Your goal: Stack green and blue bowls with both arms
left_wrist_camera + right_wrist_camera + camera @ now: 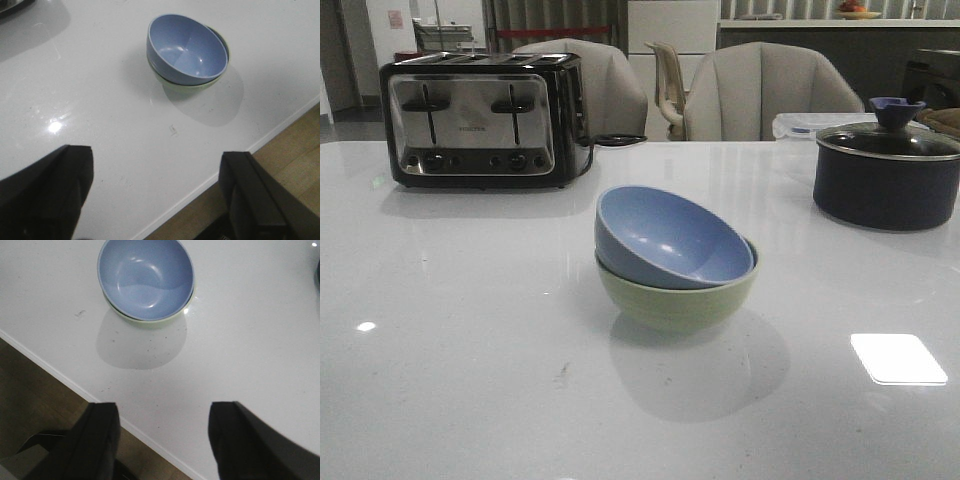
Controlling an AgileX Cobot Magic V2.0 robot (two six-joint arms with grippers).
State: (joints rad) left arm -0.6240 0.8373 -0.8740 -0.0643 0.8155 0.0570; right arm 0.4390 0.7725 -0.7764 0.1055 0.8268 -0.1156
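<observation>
Leftmost, a black four-slot toaster [485, 120] stands at the back of the white table [450, 380]; mid-table the blue bowl [670, 240] sits tilted inside the green bowl [675, 298] — stacked, nothing touching them; a dark pot [886, 175] with a lid stands far right; left gripper [155, 192] and right gripper [162, 440] hang over the table edge — fingers spread, empty.

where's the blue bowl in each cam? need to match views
Front: blue bowl centre of table, tilted inside the green bowl.
Left wrist: blue bowl upper middle, beyond the open fingers.
Right wrist: blue bowl top centre.
Shared landmark: green bowl rim under it.
</observation>
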